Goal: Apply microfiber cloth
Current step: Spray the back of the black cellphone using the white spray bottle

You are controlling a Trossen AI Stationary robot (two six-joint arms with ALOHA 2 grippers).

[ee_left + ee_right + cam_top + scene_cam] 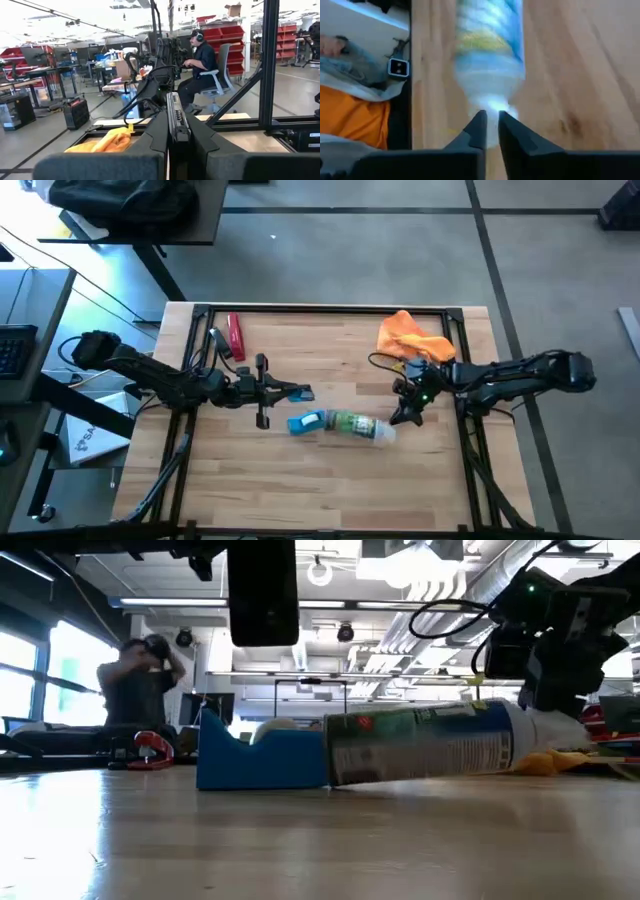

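Hiding phone (172, 117) (edge-on): left tool (170, 131)

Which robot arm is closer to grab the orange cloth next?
Probably the right arm. Its tool sits just in front of the microfiber cloth on the table's right side, while the left tool, gripping a black phone, is mid-table, farther away.

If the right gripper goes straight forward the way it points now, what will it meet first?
Most likely the tabletop: in the right wrist view the spray bottle's pale end is already held in the right gripper, fingers nearly together. How close is hard to judge.
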